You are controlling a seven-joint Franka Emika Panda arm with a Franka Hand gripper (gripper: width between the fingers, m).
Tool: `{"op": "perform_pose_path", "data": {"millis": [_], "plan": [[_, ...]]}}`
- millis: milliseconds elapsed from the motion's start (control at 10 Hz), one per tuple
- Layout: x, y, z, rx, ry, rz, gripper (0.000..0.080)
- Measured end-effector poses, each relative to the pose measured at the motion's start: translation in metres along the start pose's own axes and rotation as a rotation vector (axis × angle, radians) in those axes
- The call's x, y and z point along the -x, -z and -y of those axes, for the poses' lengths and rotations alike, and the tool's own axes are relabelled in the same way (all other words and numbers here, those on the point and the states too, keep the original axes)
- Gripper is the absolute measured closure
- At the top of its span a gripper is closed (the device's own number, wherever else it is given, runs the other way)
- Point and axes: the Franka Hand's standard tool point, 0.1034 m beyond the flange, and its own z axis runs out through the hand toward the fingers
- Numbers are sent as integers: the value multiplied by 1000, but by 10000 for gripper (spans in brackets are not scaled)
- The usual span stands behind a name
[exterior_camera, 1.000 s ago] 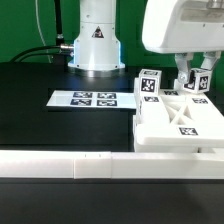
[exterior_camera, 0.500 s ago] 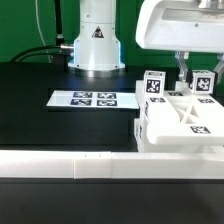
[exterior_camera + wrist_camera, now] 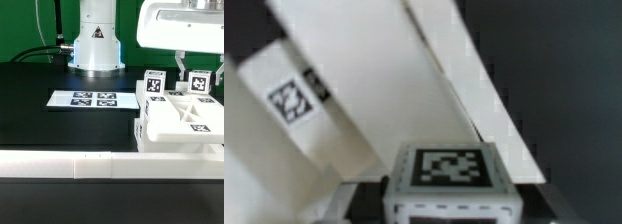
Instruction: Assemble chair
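White plastic chair assembly point(image 3: 180, 120) sits on the black counter point(image 3: 60, 125), toward the exterior view's right, butted against the long white border rail point(image 3: 80, 165) that runs in front of it. Using the assembly as reference: two tagged leg cubes stand on its top, one point(image 3: 152, 85) at the corner nearer the marker board, the other point(image 3: 203, 82) at the corner farther from it. Marker board point(image 3: 85, 99) lies flat on the counter, off the assembly's side toward the exterior view's left, near but not touching. Robot base point(image 3: 97, 40) stands behind the board, well apart from the assembly. Tool point(image 3: 198, 72) hangs directly over the far cube with its fingers point(image 3: 183, 66) straddling it; jaws part-closed around the cube point(image 3: 446, 170), looks like a clenched hold on it, though contact at the pads is hard to confirm from the exterior view. Wrist view backs this up: the cube's tag face sits right between the fingers, with slanted white chair panels point(image 3: 367, 80) and another tag point(image 3: 292, 100) beyond it, blurred.
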Motion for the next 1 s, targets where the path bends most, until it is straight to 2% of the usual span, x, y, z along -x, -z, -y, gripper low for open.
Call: {"op": "perform_pose_path", "data": {"millis": [500,600,700,1000], "plan": [[0,0,1,-7,-320,7,515],[0,0,0,-18,-411,15,515],[0,0,0,-41,-518,26,515],[3,0,3,-43,-844,45,515]]}}
